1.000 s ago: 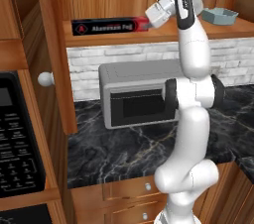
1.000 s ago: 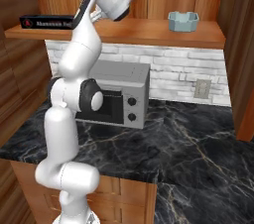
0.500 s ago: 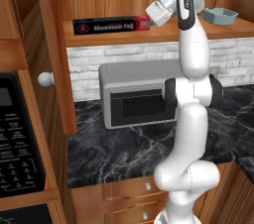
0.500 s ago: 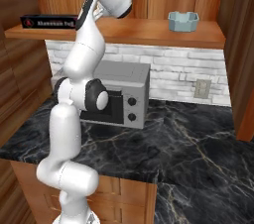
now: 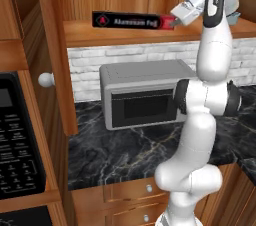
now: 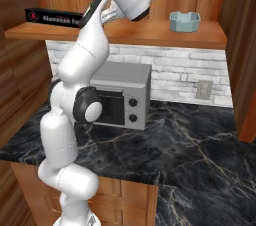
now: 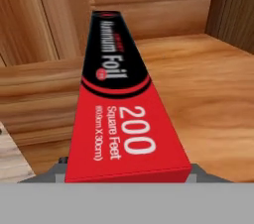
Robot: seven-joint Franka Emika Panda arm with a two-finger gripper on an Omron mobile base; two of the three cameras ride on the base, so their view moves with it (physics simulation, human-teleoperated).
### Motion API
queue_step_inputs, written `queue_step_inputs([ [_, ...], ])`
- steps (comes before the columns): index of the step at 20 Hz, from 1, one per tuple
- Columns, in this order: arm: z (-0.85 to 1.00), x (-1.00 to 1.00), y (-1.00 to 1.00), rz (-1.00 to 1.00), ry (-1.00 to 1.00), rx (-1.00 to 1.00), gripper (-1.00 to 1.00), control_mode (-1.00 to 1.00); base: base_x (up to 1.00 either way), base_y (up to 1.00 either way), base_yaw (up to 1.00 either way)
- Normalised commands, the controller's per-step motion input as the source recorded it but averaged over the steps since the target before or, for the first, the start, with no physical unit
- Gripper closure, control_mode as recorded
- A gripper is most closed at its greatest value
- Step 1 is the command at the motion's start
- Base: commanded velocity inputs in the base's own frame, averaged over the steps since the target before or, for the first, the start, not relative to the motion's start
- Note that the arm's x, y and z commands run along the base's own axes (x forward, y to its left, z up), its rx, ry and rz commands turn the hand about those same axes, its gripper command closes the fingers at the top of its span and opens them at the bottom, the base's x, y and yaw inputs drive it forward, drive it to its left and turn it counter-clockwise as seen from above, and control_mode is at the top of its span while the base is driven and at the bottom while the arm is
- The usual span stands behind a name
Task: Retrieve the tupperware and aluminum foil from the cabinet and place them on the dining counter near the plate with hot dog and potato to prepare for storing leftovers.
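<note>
Gripper [image 5: 174,19] is up at the top right of the left base view, fingers pinching the red end of the aluminum foil [image 5: 132,21], which is lifted just off the cabinet [image 6: 150,30] shelf. In the hand view the box [image 7: 119,114] runs straight up the middle. Tupperware [image 6: 184,21] sits further right on that shelf, up and to the right of the microwave [image 6: 120,95].

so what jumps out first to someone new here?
The white arm reaching up to the cabinet shelf, its tool at the red end of the black foil box. In the hand view that red end sits between the fingers. Then the grey tub further along the shelf and the microwave on the marble worktop.
</note>
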Motion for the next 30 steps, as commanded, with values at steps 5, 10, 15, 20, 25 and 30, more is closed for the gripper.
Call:
queue_step_inputs([
  [5,-0.19,-1.00,-0.14,-0.22,-0.18,0.00,1.00,-1.00,0.00,0.00,0.00],
  [10,0.00,-1.00,-0.01,-0.17,-0.11,0.00,1.00,-1.00,0.00,0.00,0.00],
  [15,0.00,-1.00,0.00,-0.04,-0.09,0.00,1.00,-1.00,0.00,0.00,0.00],
  [20,0.00,-1.00,-0.02,-0.05,0.00,0.00,1.00,-1.00,0.00,0.00,0.00],
  [25,0.00,-1.00,-0.04,-0.17,0.00,0.00,1.00,-1.00,0.00,0.00,0.00],
  [30,-0.10,-1.00,0.00,-0.23,0.13,-0.03,1.00,-1.00,0.00,0.00,0.00],
])
